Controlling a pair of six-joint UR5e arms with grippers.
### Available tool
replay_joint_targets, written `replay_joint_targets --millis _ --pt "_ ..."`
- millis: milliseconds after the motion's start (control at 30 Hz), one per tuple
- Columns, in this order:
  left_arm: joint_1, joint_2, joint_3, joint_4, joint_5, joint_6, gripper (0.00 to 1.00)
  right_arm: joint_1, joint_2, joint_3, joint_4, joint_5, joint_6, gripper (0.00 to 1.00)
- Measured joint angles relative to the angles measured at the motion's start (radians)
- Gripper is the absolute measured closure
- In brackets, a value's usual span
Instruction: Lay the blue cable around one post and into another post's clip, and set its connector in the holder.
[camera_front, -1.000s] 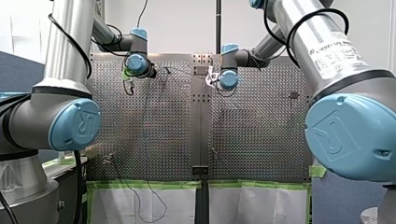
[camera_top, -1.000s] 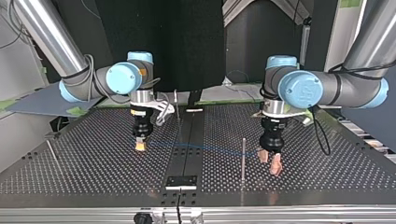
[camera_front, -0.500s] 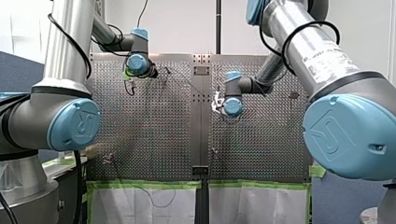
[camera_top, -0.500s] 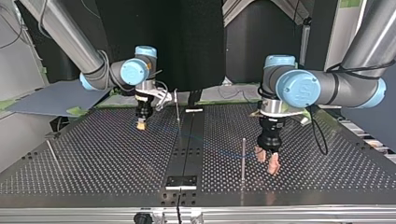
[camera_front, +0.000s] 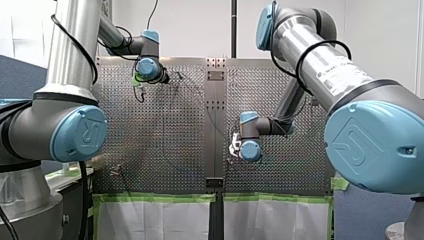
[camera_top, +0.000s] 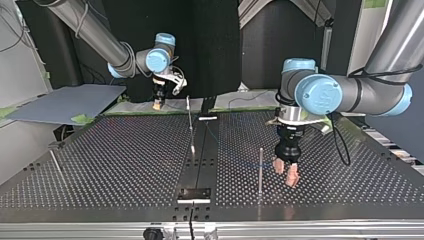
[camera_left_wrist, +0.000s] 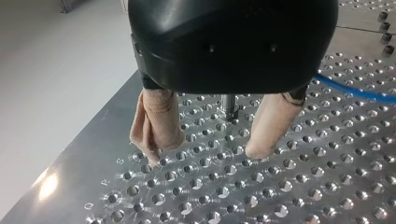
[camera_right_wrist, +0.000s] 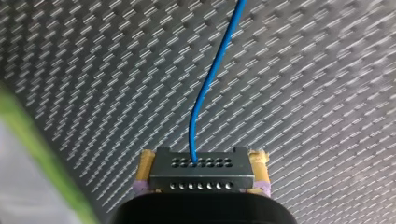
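Observation:
In the right wrist view my right gripper (camera_right_wrist: 201, 164) is shut on a grey connector (camera_right_wrist: 201, 175), yellow pads on both its sides. The blue cable (camera_right_wrist: 215, 74) leaves the connector and runs ahead over the perforated plate. In the top view that gripper (camera_top: 158, 104) hangs at the table's far edge, left of a thin post (camera_top: 190, 125). My left gripper (camera_top: 286, 174) stands open just right of a second post (camera_top: 260, 170). In the left wrist view its beige pads (camera_left_wrist: 159, 126) straddle a post's base (camera_left_wrist: 229, 103), nothing held, and the cable (camera_left_wrist: 355, 91) passes beside it.
A small black plate (camera_top: 194, 193) sits on the centre strip near the top view's front edge, another bracket (camera_top: 207, 118) at the far end. A third thin post (camera_top: 56, 162) leans at the left. Green tape (camera_front: 160, 198) lines the table's near edge in the front view.
My right arm has carried the connector from the middle of the table to its far edge in the top view, pulling the cable along. My left gripper has hardly moved and stays open.

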Motion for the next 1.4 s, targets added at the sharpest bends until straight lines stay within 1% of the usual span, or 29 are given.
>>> replay_joint_targets --millis 167,267,367,467,533,600,733,867,1033,1133,1233,1267,1400 --pt "0.000 0.000 0.000 0.000 0.000 0.000 0.00 0.001 0.049 0.049 -0.049 0.048 0.026 1.00" --pt "0.000 0.000 0.000 0.000 0.000 0.000 0.00 0.000 0.077 0.077 -0.076 0.070 0.036 1.00" --pt "0.000 0.000 0.000 0.000 0.000 0.000 0.00 -0.005 0.104 0.104 -0.103 0.076 0.040 1.00" --pt "0.000 0.000 0.000 0.000 0.000 0.000 0.00 -0.009 0.130 0.130 -0.130 0.078 0.041 1.00" --pt "0.000 0.000 0.000 0.000 0.000 0.000 0.00 -0.012 0.145 0.145 -0.144 0.078 0.039 1.00" --pt "0.000 0.000 0.000 0.000 0.000 0.000 0.00 -0.017 0.161 0.161 -0.161 0.075 0.033 1.00" --pt "0.000 0.000 0.000 0.000 0.000 0.000 0.00 -0.032 0.200 0.199 -0.199 0.061 0.017 1.00" --pt "0.001 0.000 0.000 0.000 0.000 -0.005 0.00 -0.051 0.245 0.245 -0.245 0.033 0.000 1.00" --pt "0.001 0.000 0.000 0.000 0.000 -0.007 0.00 -0.077 0.298 0.298 -0.298 0.006 -0.004 1.00" --pt "0.003 0.000 0.001 0.000 0.000 -0.008 0.00 -0.098 0.329 0.329 -0.329 -0.016 -0.003 1.00" --pt "0.005 0.000 0.000 0.001 0.002 -0.008 0.00 -0.125 0.361 0.361 -0.361 -0.045 -0.007 1.00" --pt "0.005 0.000 0.000 0.001 0.002 -0.008 0.00 -0.138 0.374 0.374 -0.374 -0.057 -0.012 1.00" --pt "0.005 0.000 0.000 0.002 0.002 -0.008 0.00 -0.174 0.411 0.412 -0.411 -0.094 -0.038 1.00"
